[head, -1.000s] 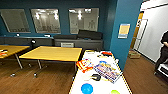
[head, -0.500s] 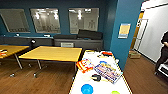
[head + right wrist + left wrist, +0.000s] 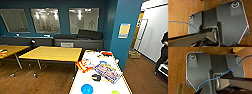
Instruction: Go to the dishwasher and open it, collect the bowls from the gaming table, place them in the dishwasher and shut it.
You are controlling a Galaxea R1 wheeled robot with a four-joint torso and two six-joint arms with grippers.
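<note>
**Gripper state unreadable on approach to the bowls**

Gripper openings: I cannot tell on either arm. Nearest, the bright blue round bowl (image 3: 87, 88) and pale yellow-green bowl (image 3: 115, 92) sit on the glossy white gaming desk (image 3: 77, 85) among clutter; a misjudged reach risks knocking neighbours off.

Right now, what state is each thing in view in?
Blue bowl: upright on the white table, near edge.
Yellow-green bowl: at the table's near edge, partly cut off.
Dark bowl: on the table, amid clutter.
Wooden table: bare top.
Person: standing at the right.
</note>
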